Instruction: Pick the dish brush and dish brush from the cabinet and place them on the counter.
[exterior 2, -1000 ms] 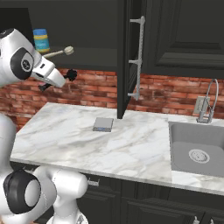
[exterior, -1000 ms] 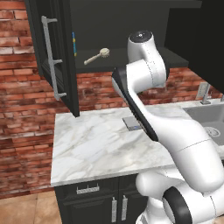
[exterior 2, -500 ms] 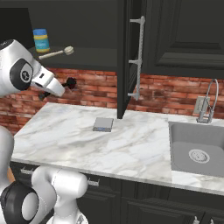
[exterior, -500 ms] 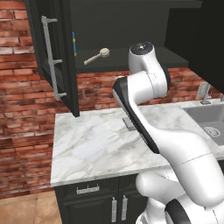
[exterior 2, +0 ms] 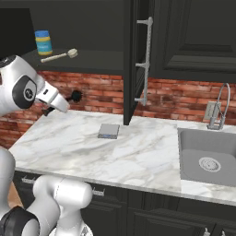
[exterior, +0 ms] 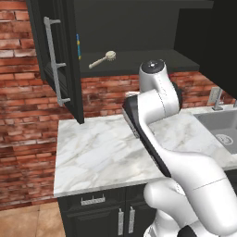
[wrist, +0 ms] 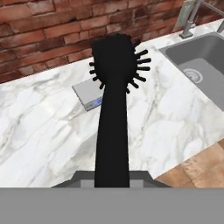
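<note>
1. Gripper [exterior 2: 48,110] is clamped on the black dish brush [wrist: 113,109], held above the marble counter [exterior 2: 138,156], not set down yet
2. Cream dish brush [exterior: 103,59] sits on the cabinet shelf [exterior: 139,67], so roughly halfway

two dish brushes, one black [wrist: 112,105] and one cream [exterior: 102,59], one grey kitchen scale [exterior 2: 109,131], one blue and yellow can [exterior 2: 44,42], one sink [exterior 2: 207,161], one tap [exterior 2: 220,107]

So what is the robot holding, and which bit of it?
The gripper holds the all-black slim-handled dish brush by the middle of its handle, bristle head pointing away.
</note>
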Robot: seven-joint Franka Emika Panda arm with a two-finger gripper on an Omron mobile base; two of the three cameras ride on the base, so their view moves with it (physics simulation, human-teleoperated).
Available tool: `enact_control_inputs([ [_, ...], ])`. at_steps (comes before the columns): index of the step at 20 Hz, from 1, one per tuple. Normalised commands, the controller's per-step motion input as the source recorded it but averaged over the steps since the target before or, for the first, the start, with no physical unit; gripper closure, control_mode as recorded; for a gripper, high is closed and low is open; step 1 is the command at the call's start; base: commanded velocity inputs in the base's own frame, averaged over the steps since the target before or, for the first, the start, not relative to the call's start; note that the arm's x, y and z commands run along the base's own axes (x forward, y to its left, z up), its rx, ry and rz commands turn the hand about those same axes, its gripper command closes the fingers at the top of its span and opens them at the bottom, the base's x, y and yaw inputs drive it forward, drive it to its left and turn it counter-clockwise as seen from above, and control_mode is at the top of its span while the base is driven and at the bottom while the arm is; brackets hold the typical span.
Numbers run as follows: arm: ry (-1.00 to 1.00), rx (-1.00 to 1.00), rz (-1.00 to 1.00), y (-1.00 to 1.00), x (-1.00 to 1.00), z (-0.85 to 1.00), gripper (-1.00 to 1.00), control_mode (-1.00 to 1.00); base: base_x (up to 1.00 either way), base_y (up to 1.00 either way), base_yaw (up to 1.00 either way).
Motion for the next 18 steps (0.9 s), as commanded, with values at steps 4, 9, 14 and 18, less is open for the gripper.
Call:
enact_control_inputs([
  [4, -0.01, 0.00, 0.00, -0.03, 0.00, -0.37, 1.00, -1.00, 0.00, 0.00, 0.00],
  [9, 0.00, 0.00, 0.00, 0.00, 0.02, -0.34, 1.00, -1.00, 0.00, 0.00, 0.00],
  [14, 0.00, 0.00, 0.00, 0.00, 0.08, -0.30, 1.00, -1.00, 0.00, 0.00, 0.00],
  [18, 0.01, 0.00, 0.00, 0.00, 0.15, -0.26, 1.00, -1.00, 0.00, 0.00, 0.00],
])
